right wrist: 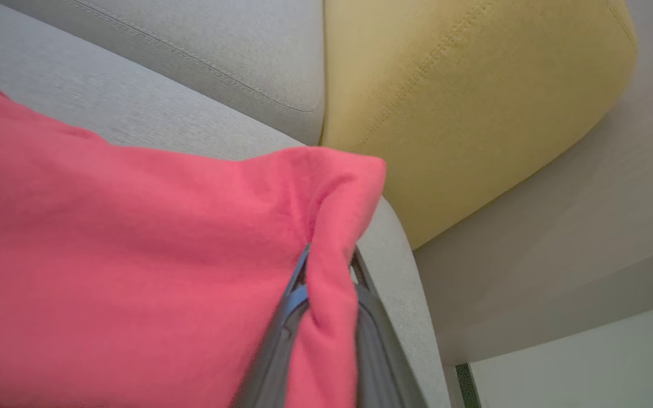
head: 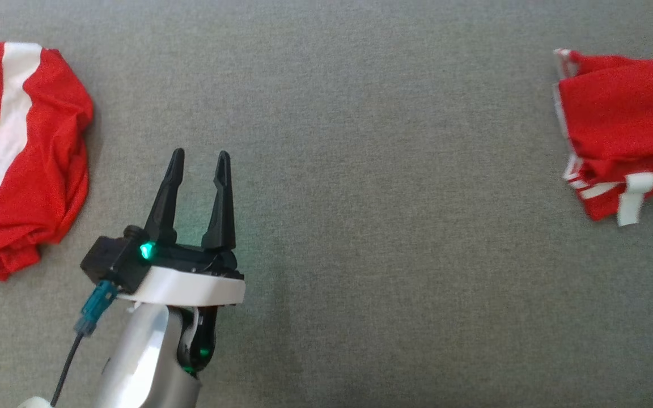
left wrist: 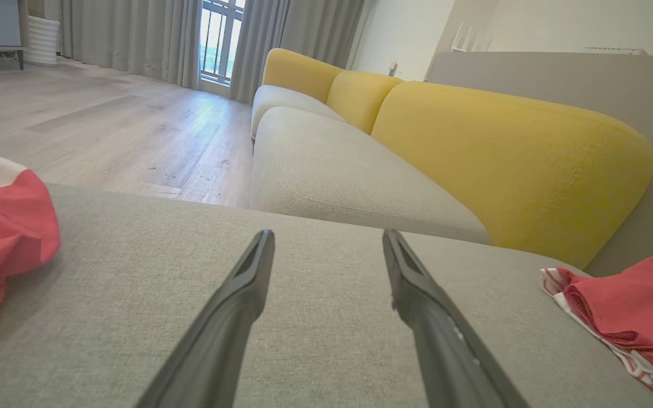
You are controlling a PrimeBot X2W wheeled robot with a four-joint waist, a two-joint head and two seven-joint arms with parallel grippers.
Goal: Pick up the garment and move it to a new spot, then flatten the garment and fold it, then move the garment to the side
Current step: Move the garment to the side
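Note:
A folded red garment with white trim lies at the right edge of the grey fabric surface; the left wrist view has it at lower right. My right gripper is shut on a fold of this red garment, the cloth pinched between its fingers and covering their tips. A second, crumpled red garment with a broad white stripe lies at the far left. My left gripper hovers over bare fabric between the two, open and holding nothing.
Beyond the surface's far edge stands a sofa with a grey seat cushion and yellow back cushions. A wooden floor and curtains lie further back. The surface's right corner drops off close to the held garment.

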